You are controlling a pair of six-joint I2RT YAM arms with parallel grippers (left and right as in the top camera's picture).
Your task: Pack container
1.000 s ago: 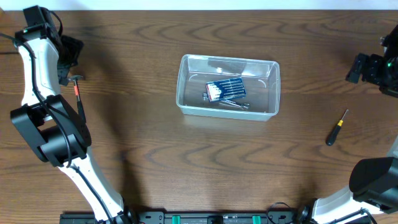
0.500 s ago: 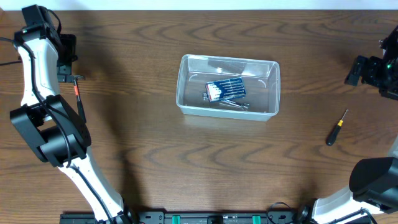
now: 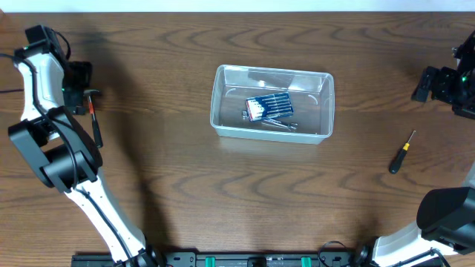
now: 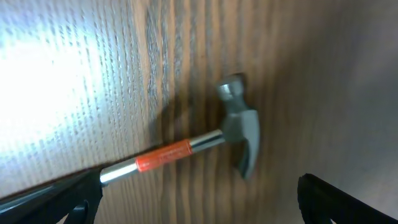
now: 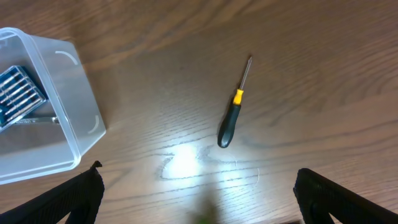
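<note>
The clear plastic container [image 3: 220, 104] stands at the table's middle and holds a small blue case of screwdrivers [image 3: 269, 107] and some metal bits. A hammer [image 3: 94, 119] with an orange band lies at the far left. My left gripper [image 3: 79, 80] is open just above the hammer's head. In the left wrist view the steel head [image 4: 241, 130] lies between and ahead of the open fingers [image 4: 53, 199]. A black-handled screwdriver [image 3: 401, 152] lies at the right. My right gripper [image 3: 436, 83] is open and empty, high above it. The right wrist view shows the screwdriver [image 5: 231, 115] and the container's corner [image 5: 78, 109].
The table is dark brown wood. The left arm's links [image 3: 59, 159] stand along the left edge. The right arm's base [image 3: 445, 211] is at the lower right. Bright glare spots show on the wood in both wrist views.
My left gripper has shifted a little to the front, nearer the hammer's head. The right arm, the container and the tools have not moved.
</note>
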